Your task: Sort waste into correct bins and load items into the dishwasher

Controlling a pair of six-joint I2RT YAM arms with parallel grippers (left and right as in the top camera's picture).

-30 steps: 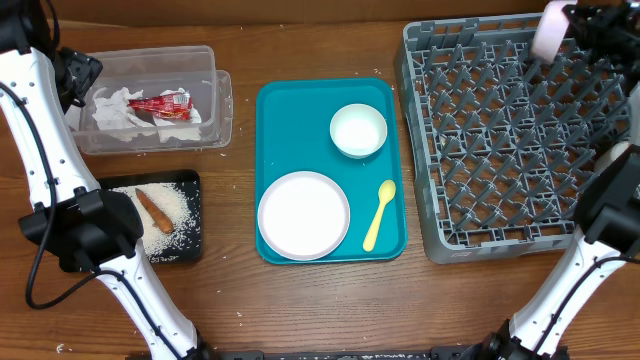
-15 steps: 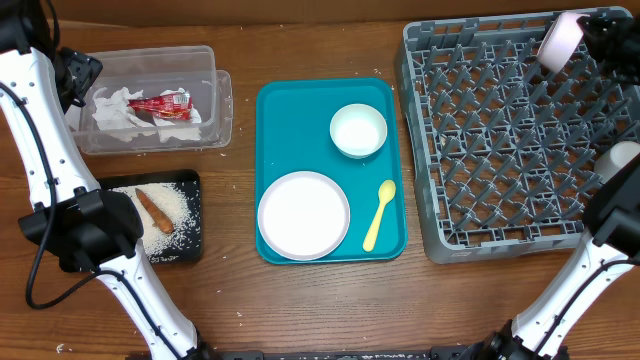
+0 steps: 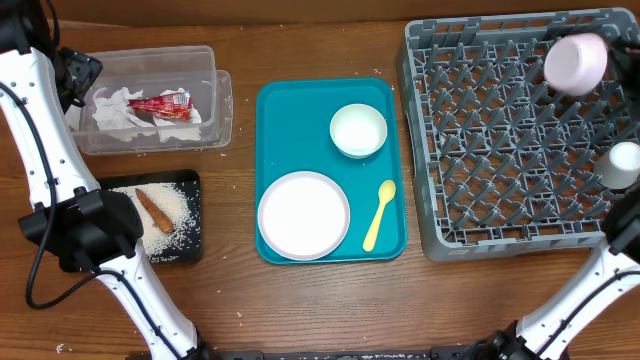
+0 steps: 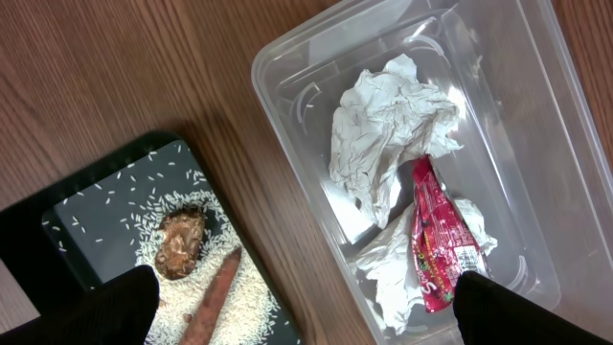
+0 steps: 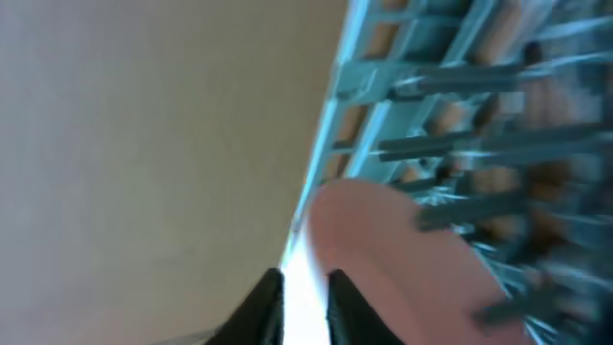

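Overhead, the step in hand reads as loading the dish rack. The pale pink bowl sits over the pegs near the rack's far right corner, and the small white cup is at its right edge. My right wrist view is blurred. The pink bowl lies just beyond my right jaws, but I cannot tell whether they clasp it or have let go. My left jaws are spread wide with nothing between them, hanging above the two bins.

The waste looks sorted, I judge. The clear tub holds the crumpled napkins and the red wrapper. The black tray holds the rice, the brown stick and the brown lump.

On the teal tray the whitish bowl, the round plate and the cream spoon wait, each apart from the others. The next move calls for seeing the pink bowl seated among the pegs. After that my right arm reaches for the whitish bowl, nearest the rack, and grips it by the rim.
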